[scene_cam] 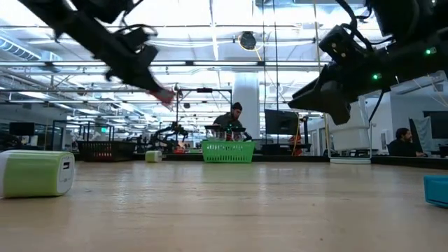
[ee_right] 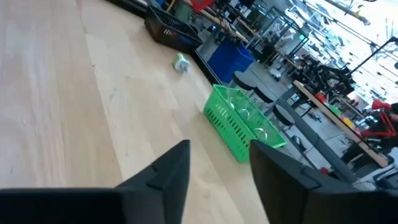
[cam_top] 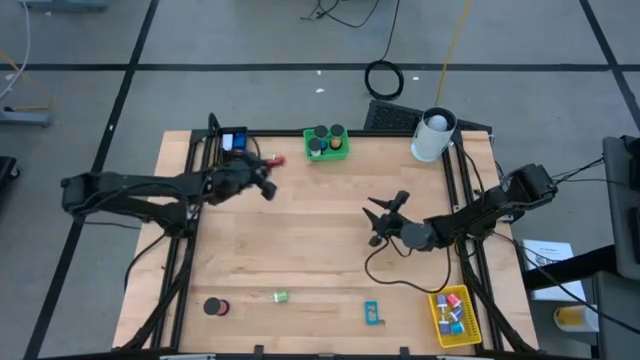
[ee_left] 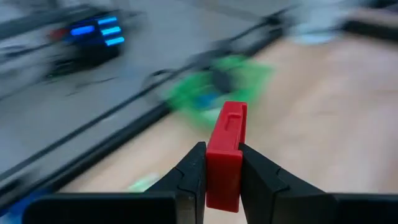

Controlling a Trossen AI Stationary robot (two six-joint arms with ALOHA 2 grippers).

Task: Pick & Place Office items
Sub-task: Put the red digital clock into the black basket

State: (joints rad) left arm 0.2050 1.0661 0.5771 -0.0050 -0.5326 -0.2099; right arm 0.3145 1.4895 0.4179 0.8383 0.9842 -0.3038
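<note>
A red rectangular block (ee_left: 225, 149) is held by my left gripper (ee_left: 222, 158), which is shut on it. In the high view the block (cam_top: 276, 160) hangs over the far left of the table, between the black bin (cam_top: 232, 140) and the green bin (cam_top: 326, 143). My right gripper (cam_top: 383, 218) stands open over the table's right middle, with nothing between its fingers (ee_right: 168, 171). A jar with a black lid (cam_top: 214, 306), a small green item (cam_top: 281, 296) and a blue block (cam_top: 372, 312) lie near the front edge. My left gripper pinches the red block's two broad faces (ee_left: 217, 171) between its two fingers. The block's far end sticks out past the fingertips. The fingers come from the table's left, slanting a little downward. The block (scene_cam: 164, 96) is lifted clear of the table.
The green bin holds clear jars with black lids. A big white cylinder (cam_top: 433, 135) stands at the far right corner. A yellow bin (cam_top: 455, 313) with several small clips sits at the near right. People and benches show in the room beyond the table.
</note>
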